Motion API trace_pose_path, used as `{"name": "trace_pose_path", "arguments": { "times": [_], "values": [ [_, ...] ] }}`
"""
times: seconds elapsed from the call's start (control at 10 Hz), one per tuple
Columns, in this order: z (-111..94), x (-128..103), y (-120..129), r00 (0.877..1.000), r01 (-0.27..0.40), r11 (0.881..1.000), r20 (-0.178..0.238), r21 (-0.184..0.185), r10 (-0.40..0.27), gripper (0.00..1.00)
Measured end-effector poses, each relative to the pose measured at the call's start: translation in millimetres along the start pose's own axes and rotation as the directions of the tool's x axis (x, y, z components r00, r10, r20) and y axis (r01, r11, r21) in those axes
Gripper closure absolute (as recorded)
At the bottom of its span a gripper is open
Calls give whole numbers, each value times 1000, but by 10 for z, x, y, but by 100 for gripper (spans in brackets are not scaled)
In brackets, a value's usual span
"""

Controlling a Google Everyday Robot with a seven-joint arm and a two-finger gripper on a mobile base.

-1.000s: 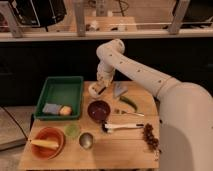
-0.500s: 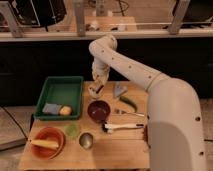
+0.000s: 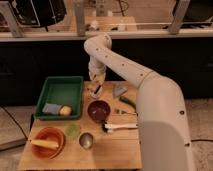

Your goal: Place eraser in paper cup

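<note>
Gripper point(image 3: 96, 85) hung just behind maroon bowl point(image 3: 99, 111); couldn't tell its grip state. Green tray point(image 3: 60, 80) left of bowl held grey block point(image 3: 50, 108), yellow ball point(image 3: 65, 110). Orange bowl point(image 3: 50, 130) front-left held yellow item point(image 3: 44, 144). Paper cup point(image 3: 95, 92) sat right under gripper.

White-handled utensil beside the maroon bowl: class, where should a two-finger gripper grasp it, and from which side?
Probably mid-handle, from straight above, closing across its narrow width: the utensil lies flat, its long handle extending away from the maroon bowl. The gripper is over the table's far edge, behind that bowl.
</note>
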Motion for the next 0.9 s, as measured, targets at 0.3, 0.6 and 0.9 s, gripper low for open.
{"name": "trace_pose_path", "arguments": {
  "times": [0.3, 0.6, 0.9],
  "values": [
    [58, -44, -22, 999, 30, 999, 25, -14, -30, 100],
    [104, -63, -43, 998, 53, 998, 40, -24, -52, 100],
    [129, -60, -115, 997, 59, 998, 49, -25, -57, 100]
  ]
}}
